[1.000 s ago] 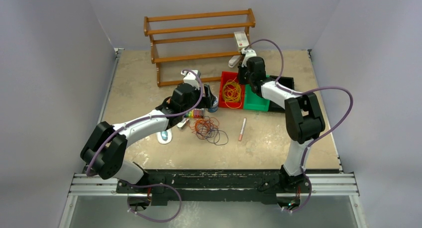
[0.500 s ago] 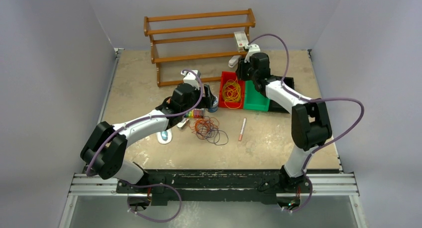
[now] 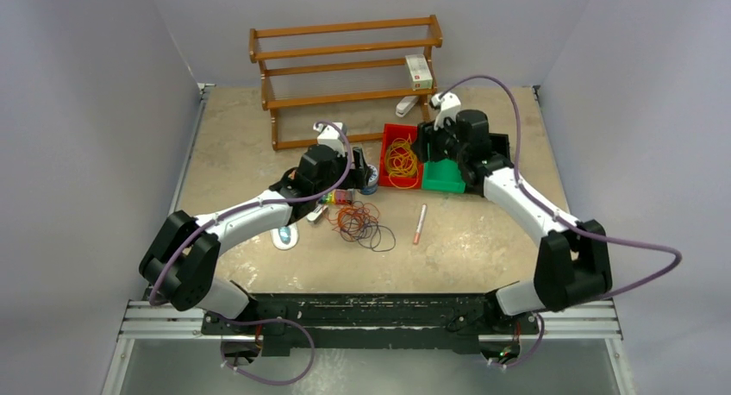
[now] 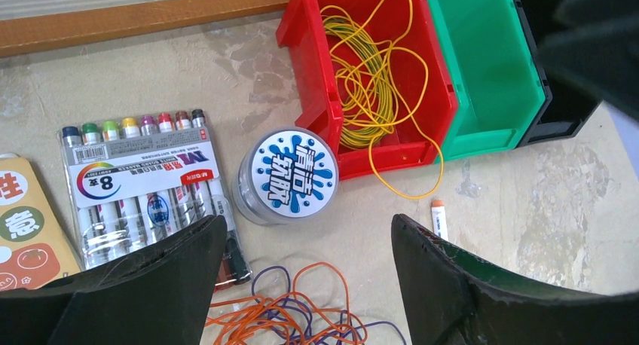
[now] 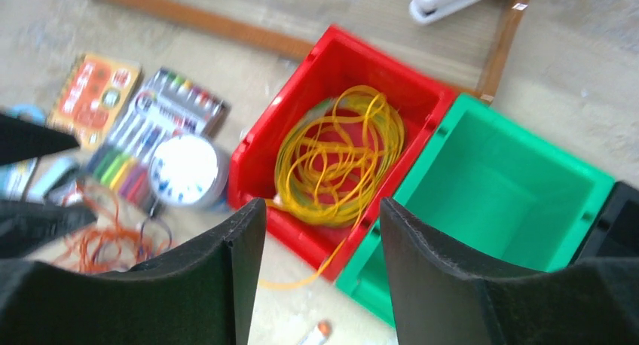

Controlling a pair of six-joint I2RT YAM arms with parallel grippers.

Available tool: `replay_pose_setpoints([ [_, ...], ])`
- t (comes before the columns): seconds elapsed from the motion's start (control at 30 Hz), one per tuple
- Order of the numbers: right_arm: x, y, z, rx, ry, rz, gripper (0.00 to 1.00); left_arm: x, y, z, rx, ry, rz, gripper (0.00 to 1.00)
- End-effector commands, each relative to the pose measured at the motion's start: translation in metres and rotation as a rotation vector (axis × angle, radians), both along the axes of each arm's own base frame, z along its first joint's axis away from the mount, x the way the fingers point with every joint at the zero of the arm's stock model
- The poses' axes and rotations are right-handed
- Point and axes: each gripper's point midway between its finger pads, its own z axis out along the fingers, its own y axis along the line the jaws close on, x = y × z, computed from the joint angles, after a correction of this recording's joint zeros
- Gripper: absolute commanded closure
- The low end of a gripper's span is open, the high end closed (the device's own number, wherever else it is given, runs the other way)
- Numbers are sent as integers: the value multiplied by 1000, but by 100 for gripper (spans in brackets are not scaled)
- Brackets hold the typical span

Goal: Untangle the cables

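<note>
Partway through, by the look of it.
- Done: yellow cables (image 4: 362, 96) sorted out and lying in the red bin (image 4: 313, 59). One yellow loop (image 4: 411, 187) spills over the near rim onto the surface (image 3: 483, 240).
- Left: orange and purple tangle (image 3: 360, 222), one knotted heap on the surface, near the red bin's front and just beside the marker pack (image 4: 143, 187). No orange or purple in any bin yet.
- Green bin (image 4: 482, 66) bare inside. Black bin (image 4: 554, 108) interior too dark to tell.

End effectors:
- Left end effector (image 4: 305, 232): spread wide, nothing between the fingers, hovering by the round tub, behind the tangle.
- Right end effector (image 5: 322, 209): fingers apart, nothing pinched, above the red/green bin boundary.

Counts:
- Bins: three, side by side (red, green, black).
- Cable groups: two (yellow in bin, mixed heap on surface); three colours. Loops per colour too fine and overlapped to count.
- One marker pack, one round tub (image 4: 290, 172), one pen (image 3: 420, 223), one booklet (image 4: 22, 224).
- One wooden rack (image 3: 345, 67), one box (image 3: 417, 70) on it, one stapler (image 3: 406, 107) beneath.
</note>
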Motion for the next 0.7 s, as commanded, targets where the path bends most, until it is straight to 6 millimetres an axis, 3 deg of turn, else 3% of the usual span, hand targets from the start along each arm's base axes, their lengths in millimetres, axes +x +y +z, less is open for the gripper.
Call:
replay_pose_setpoints([
  [0.0,-38,18,4,-50,-80,199,38,3,3,26,-34,-43,17,20],
  [0.13,-62,42,-19,-137,-64,289,32,0,9,26,-30,-35,29,20],
  [0.3,-71,64,-54,-193,19,352,27,0,18,32,-21,-44,55,20],
  [0.67,-40,70,-86,-251,75,283,31,0,62,50,8,-93,213,20],
])
